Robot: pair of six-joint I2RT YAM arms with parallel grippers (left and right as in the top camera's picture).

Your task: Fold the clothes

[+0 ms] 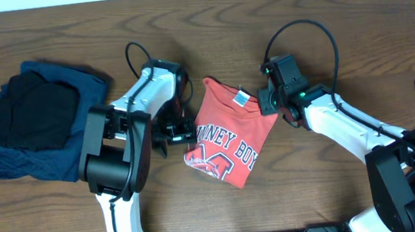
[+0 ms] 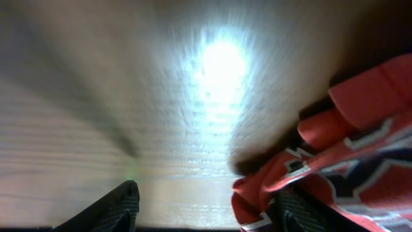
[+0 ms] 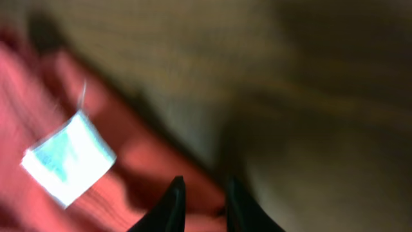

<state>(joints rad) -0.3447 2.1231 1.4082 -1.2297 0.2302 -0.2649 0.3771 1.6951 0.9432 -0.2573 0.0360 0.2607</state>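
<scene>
The dark pile (image 1: 34, 119) sits far left, out of my way. My left claw (image 1: 174, 132) stands spread at the T-shirt's (image 1: 229, 137) left edge, placed to catch it. The shirt lies partly folded mid-table. My right claw (image 3: 203, 190) is nearly closed, held just above the shirt's upper right corner. Bare table (image 1: 320, 11) above gives folding room.

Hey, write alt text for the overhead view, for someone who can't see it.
A coral-red T-shirt with white lettering lies folded on the table, the left tool at its left edge and the right tool at its upper right corner. Dark clothes are piled far left.
</scene>
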